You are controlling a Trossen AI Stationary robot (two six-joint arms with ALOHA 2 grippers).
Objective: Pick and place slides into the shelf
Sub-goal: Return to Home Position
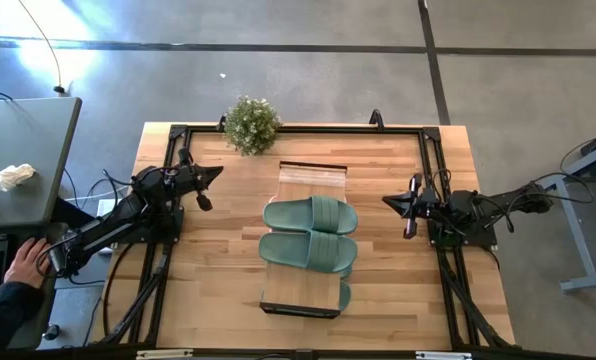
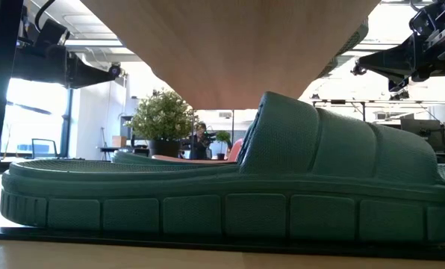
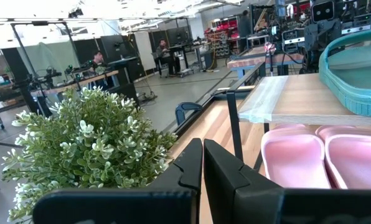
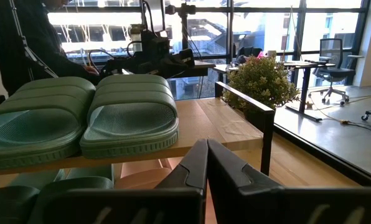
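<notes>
On top of the shelf (image 1: 313, 175), 2 green slides (image 1: 310, 216) lie side by side; left gripper (image 3: 202, 149) and right gripper (image 4: 206, 146) hover left and right of it, fingers pressed together.

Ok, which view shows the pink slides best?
Left wrist view: the pink slides lie side by side under the shelf top. Low view shows only a pink sliver; the high view none; right wrist, unclear.

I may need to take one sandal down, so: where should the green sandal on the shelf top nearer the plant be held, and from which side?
Probably its wide strap, from the right arm's side: that green sandal lies flat with the raised strap and open toe toward the right fingers, so one could slip under.
</notes>
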